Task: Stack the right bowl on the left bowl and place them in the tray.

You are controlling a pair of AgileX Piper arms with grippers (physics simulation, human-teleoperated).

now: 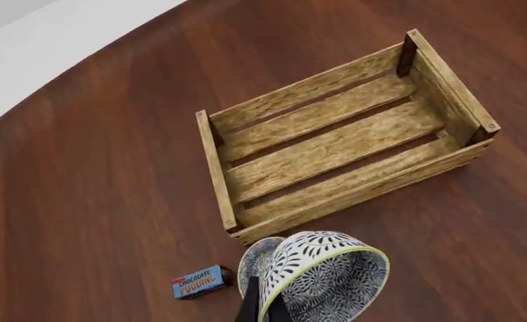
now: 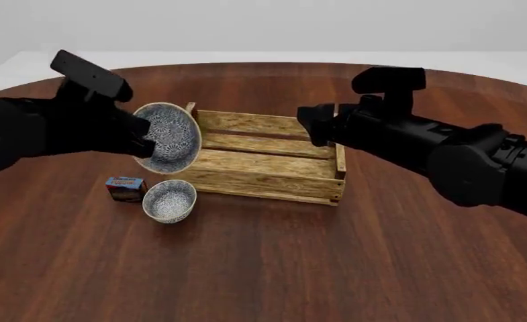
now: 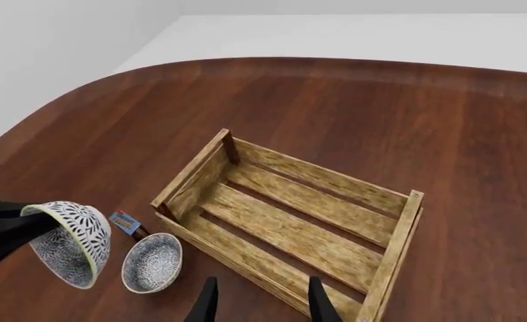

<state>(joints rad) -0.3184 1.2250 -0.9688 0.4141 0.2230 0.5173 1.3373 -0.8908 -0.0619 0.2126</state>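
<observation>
One speckled off-white bowl (image 2: 167, 137) hangs tilted on its side in the air, and my left gripper (image 2: 142, 137) is shut on its rim. Its twin (image 2: 169, 200) rests upright on the table just below it, close to the wooden tray's (image 2: 263, 191) left front corner. Which one is the right bowl and which the left bowl cannot be told by look. The left wrist view has the held bowl (image 1: 330, 272) partly covering the resting one (image 1: 256, 258). My right gripper (image 3: 261, 295) stands open and holds nothing, above the tray's (image 3: 191, 171) right part.
A small blue-and-red box (image 2: 124, 188) lies on the table just left of the resting bowl. The tray has nothing in it. The round dark wooden table (image 2: 263, 268) ends not far beyond the tray.
</observation>
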